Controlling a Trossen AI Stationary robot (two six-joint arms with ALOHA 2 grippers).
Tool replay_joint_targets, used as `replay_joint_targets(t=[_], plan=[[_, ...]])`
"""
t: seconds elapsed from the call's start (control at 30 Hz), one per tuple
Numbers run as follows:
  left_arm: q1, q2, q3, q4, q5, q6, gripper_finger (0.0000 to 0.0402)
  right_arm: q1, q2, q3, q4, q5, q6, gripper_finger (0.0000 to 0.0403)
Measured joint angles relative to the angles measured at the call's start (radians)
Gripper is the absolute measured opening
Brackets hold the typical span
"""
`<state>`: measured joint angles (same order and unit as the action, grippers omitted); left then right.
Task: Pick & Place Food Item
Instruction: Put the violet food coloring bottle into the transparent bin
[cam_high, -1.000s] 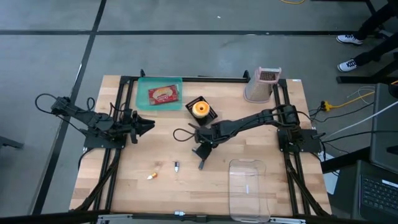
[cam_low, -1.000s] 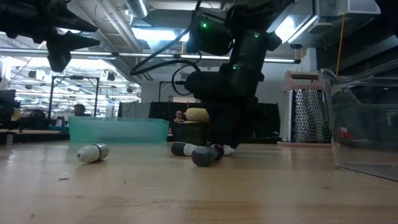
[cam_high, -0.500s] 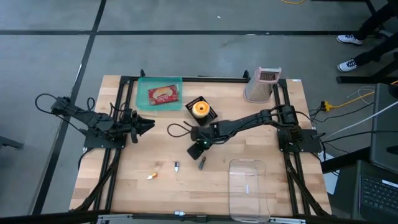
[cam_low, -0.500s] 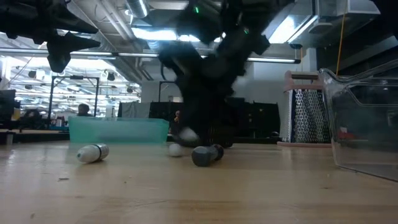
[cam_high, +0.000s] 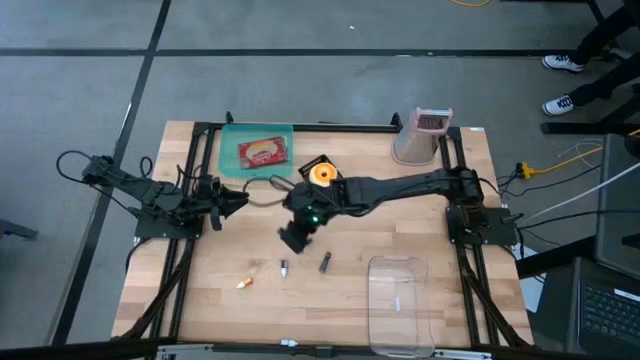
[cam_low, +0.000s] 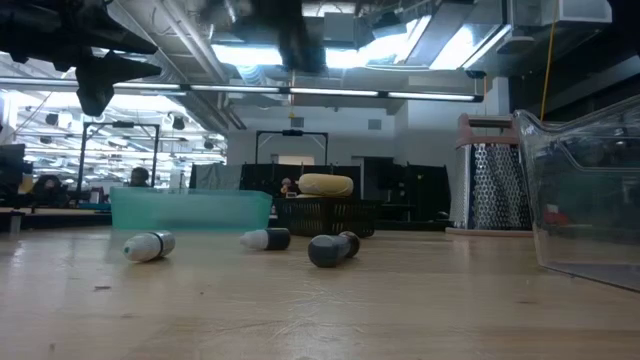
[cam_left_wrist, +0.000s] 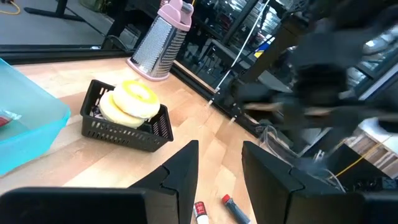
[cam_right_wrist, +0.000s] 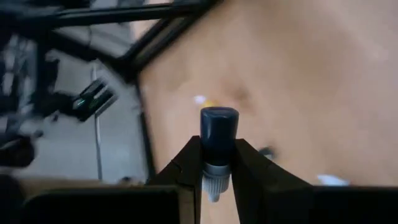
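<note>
**Right gripper (cam_high: 293, 238) is pinching a small dark-capped tube (cam_right_wrist: 219, 130) above the table (cam_high: 220, 250).**
The right arm is reaching across the wooden table, its gripper hanging clear of the surface, between the black basket (cam_high: 336, 186) and the loose pieces; its fingers are pressing on the tube's pale neck, cap pointing outward. The left gripper (cam_high: 238, 200) is waiting at the table's left edge, fingers spread and holding nothing. A clear container (cam_high: 402, 300), a teal tray (cam_high: 225, 150) and a grater (cam_high: 420, 135) are standing along the edges. Three small pieces (cam_high: 283, 267) are lying near the front.
</note>
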<state>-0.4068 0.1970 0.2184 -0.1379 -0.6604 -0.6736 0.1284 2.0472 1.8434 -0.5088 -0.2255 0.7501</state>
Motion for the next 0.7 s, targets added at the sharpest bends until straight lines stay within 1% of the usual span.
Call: replay_joint_targets(t=[0.1,0.17,0.2,0.27,0.33,0.43,0.5,0.57,0.6,0.7], plan=[[0.0,0.0,0.0,0.002,0.004,0.007,0.0118,0.055,-0.02,0.115,-0.165,0.037,-0.048,0.0054],[0.0,0.0,0.0,0.0,0.005,0.007,0.0118,0.097,-0.034,0.192,-0.232,0.102,-0.052,0.0054],[0.0,0.0,0.0,0.002,0.007,0.007,0.0118,0.119,-0.049,0.22,-0.298,0.141,-0.048,0.0054],[0.0,0.0,-0.001,0.003,0.009,0.007,0.0118,0.167,-0.073,0.269,-0.366,0.235,-0.004,0.0054],[0.0,-0.003,-0.001,0.007,0.018,0.007,0.0118,0.217,-0.108,0.28,-0.457,0.324,0.068,0.0054],[0.0,-0.003,-0.001,0.009,0.032,0.015,0.0118,0.3,-0.147,0.277,-0.59,0.422,0.235,0.0054],[0.0,-0.004,-0.001,0.015,0.033,0.016,0.0118,0.359,-0.154,0.269,-0.708,0.444,0.363,0.0054],[0.0,-0.004,-0.001,0.014,0.035,0.017,0.0118,0.416,-0.153,0.244,-0.803,0.442,0.497,0.0054],[0.0,-0.005,-0.001,0.015,0.035,0.017,0.0118,0.443,-0.153,0.217,-0.832,0.431,0.56,0.0054],[0.0,-0.005,-0.001,0.017,0.043,0.034,0.0118,0.509,-0.152,0.111,-0.83,0.38,0.732,0.0054]])
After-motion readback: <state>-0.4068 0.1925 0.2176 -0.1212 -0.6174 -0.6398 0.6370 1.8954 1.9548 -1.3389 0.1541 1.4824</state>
